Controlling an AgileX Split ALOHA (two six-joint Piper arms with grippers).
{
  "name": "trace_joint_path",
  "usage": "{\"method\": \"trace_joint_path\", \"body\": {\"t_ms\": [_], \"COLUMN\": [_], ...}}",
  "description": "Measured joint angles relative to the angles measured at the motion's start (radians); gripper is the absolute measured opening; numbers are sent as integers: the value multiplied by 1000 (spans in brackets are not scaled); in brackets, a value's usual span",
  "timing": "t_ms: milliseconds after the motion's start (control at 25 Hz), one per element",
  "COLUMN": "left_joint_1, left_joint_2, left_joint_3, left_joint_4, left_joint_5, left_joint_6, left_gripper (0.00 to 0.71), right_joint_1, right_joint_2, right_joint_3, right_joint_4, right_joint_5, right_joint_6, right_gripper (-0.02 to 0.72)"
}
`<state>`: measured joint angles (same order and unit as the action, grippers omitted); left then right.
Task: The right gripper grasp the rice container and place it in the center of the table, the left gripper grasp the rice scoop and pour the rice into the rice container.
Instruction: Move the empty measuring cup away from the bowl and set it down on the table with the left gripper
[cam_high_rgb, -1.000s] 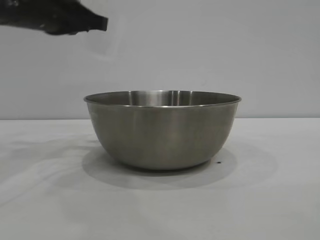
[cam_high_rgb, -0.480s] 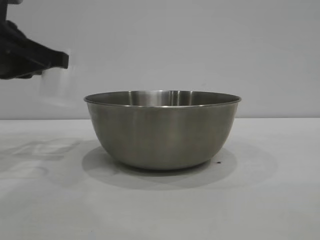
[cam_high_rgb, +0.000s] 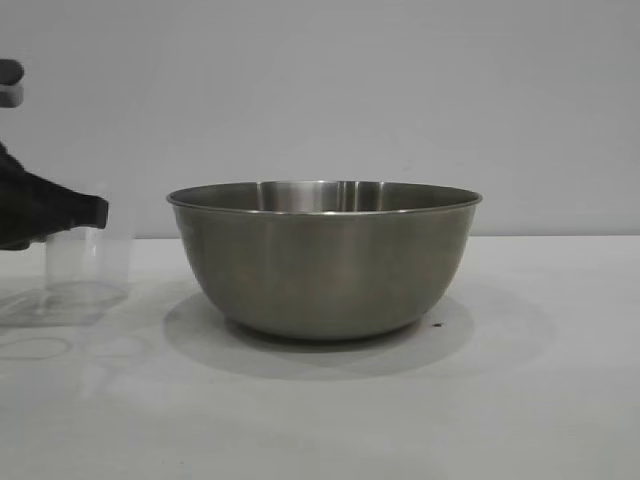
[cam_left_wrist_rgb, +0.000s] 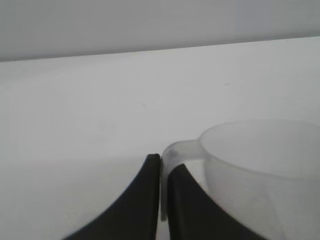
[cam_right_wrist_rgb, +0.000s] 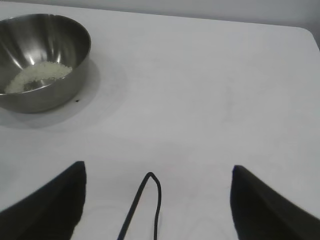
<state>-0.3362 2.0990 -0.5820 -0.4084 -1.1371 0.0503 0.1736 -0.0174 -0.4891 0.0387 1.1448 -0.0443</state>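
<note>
The rice container (cam_high_rgb: 325, 258), a large steel bowl, stands in the middle of the white table (cam_high_rgb: 560, 400). In the right wrist view the same rice container (cam_right_wrist_rgb: 60, 65) holds a small heap of off-white rice (cam_right_wrist_rgb: 37, 76). At the far left of the exterior view my left gripper (cam_high_rgb: 100, 212) is shut on the handle of the clear rice scoop (cam_high_rgb: 90, 262), which hangs upright just above the table. Up close, the left gripper (cam_left_wrist_rgb: 163, 162) pinches the thin handle of the rice scoop (cam_left_wrist_rgb: 260, 165), whose cup looks empty. My right gripper (cam_right_wrist_rgb: 157, 170) stands open over bare table, away from the bowl.
A loop of black cable (cam_right_wrist_rgb: 147, 200) hangs between the right gripper's fingers. A grey wall (cam_high_rgb: 400, 90) rises behind the table. A small dark speck (cam_high_rgb: 437, 324) lies beside the bowl's base.
My left gripper has gone down and to the left, away from the bowl, carrying the scoop from above rim height to near the tabletop. Bowl and right gripper have not moved.
</note>
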Motion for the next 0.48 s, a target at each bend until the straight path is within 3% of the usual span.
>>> {"method": "trace_joint_path", "body": {"t_ms": [280, 480], "left_joint_1": [10, 10], "left_joint_2": [5, 5], "left_joint_3": [0, 0], "left_joint_4": [35, 35], "left_joint_5": [-8, -8], "left_joint_6": [-20, -20], "left_gripper": [0, 208], "right_joint_1": [0, 0], "right_joint_2": [0, 0], "right_joint_3": [0, 0], "right_joint_4": [0, 0], "right_joint_5": [0, 0], "right_joint_6": [0, 0], "right_gripper": [543, 543]}}
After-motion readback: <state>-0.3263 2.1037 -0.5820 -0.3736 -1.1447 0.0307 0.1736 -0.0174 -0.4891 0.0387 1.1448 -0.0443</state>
